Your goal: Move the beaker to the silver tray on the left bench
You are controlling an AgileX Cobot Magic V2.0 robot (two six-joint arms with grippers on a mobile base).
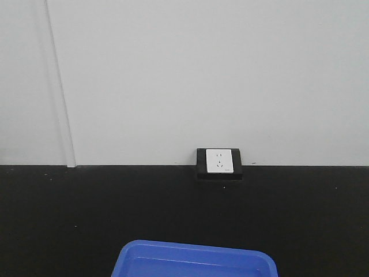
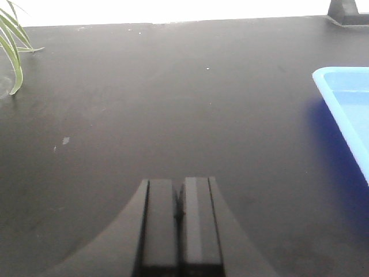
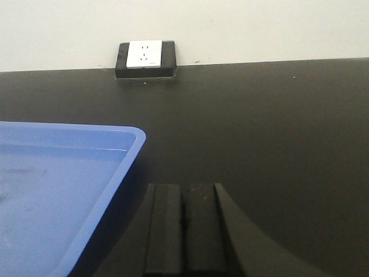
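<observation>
The beaker and the silver tray are out of view in all three views. A matte black countertop [image 1: 86,213] fills the lower half of the front view; I cannot tell whether it is the left bench. My left gripper [image 2: 179,183] is shut and empty above bare black countertop [image 2: 173,104]. My right gripper [image 3: 184,188] is shut and empty above the black countertop [image 3: 271,127], just right of the blue tray's corner. Neither gripper shows in the front view.
A bright blue plastic tray [image 1: 196,259] lies at the near edge, also at the right of the left wrist view [image 2: 346,98] and the left of the right wrist view [image 3: 86,173]. A white wall socket [image 1: 219,161] in a black box sits at the back [image 3: 145,57]. Plant leaves [image 2: 12,46] hang far left.
</observation>
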